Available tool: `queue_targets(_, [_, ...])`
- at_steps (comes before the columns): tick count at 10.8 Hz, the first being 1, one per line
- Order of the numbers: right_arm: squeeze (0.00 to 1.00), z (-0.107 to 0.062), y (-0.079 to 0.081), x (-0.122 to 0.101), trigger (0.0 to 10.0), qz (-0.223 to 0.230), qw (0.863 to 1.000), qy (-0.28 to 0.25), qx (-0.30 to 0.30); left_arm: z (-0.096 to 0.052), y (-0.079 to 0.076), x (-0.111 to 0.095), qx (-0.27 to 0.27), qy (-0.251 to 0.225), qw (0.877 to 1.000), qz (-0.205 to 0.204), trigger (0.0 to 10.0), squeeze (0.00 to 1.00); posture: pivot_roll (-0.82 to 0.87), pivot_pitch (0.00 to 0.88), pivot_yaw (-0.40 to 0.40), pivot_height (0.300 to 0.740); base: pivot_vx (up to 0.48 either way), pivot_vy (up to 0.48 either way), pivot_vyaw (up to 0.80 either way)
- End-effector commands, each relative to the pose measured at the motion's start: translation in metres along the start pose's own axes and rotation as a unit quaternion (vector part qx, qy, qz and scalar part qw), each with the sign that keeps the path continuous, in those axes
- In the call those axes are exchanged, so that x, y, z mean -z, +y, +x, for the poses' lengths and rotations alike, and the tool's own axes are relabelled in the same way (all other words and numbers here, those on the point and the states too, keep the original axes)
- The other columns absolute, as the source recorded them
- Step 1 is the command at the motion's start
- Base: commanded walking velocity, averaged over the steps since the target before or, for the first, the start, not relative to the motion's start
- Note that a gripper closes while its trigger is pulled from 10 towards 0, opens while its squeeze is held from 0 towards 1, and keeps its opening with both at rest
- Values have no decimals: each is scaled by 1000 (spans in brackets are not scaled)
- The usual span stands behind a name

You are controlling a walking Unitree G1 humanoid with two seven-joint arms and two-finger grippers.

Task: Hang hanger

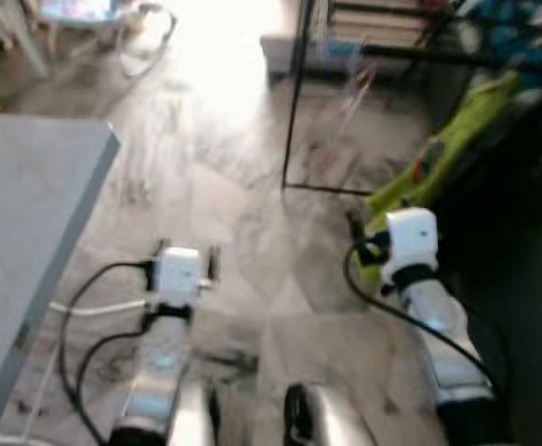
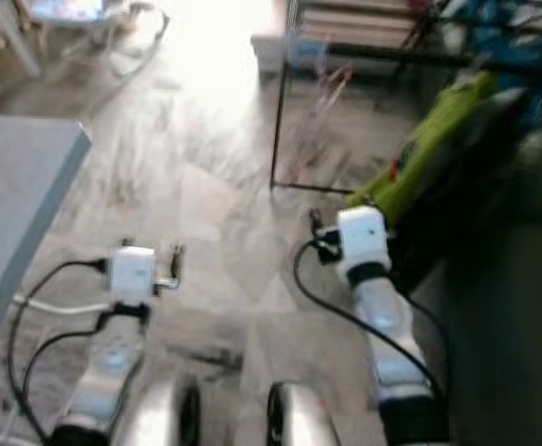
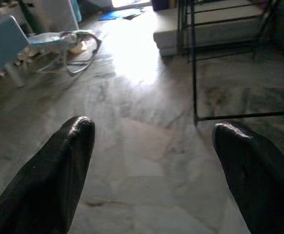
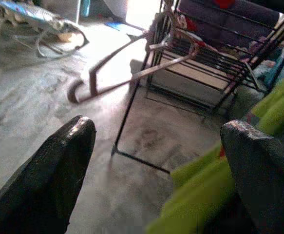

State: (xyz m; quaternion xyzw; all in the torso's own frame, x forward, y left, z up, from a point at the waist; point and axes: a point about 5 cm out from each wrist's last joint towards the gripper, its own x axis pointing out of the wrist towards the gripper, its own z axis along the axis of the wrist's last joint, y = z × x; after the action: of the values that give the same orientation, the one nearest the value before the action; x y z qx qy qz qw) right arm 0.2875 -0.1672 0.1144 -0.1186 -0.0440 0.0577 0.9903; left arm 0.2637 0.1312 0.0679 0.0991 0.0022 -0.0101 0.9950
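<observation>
A thin pinkish-brown hanger hangs by its hook from the top of a black metal drying rack and tilts down toward the floor. In the head views the hanger is a faint blur inside the rack frame. My right gripper is open with nothing between its fingers. It is low over the floor, short of the rack and beside a lime-green cloth. My left gripper is also open and bare, held out over the marble floor to the left.
A grey table juts in at the left. The green cloth drapes over dark objects on the right. A baby bouncer stands far back left. A low pale platform lies behind the rack. Bright glare covers the floor ahead.
</observation>
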Motion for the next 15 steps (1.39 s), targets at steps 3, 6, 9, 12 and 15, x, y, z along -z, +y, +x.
queue_targets(3, [1000, 0, 1, 1, 10000, -1, 1000, 2, 1, -2, 5, 5, -9, 8, 1000, 3, 10000, 0, -39, 197, -48, 740, -160, 0, 0])
queue_targets(6, [188, -1, 2, 5, 10000, -7, 1000, 10, 0, -2, 5, 5, -9, 8, 1000, 3, 10000, 0, -38, 197, -47, 740, -80, 0, 0])
queue_targets(9, [0, -1, 2, 6, 10000, -10, 1000, 13, 0, -2, 5, 4, -9, 6, 1000, 4, 10000, 0, -38, 199, -44, 740, 0, 0, 0])
queue_targets(12, [0, -1, 5, 7, 10000, -8, 1000, 15, -6, -2, 5, 4, -9, 6, 1000, 5, 10000, 0, -34, 199, -42, 740, -80, 0, 0])
queue_targets(15, [0, -1, 5, 7, 10000, -9, 1000, 16, -6, -1, 5, 4, -9, 5, 1000, 5, 10000, 0, -36, 199, -42, 740, -289, -197, 0])
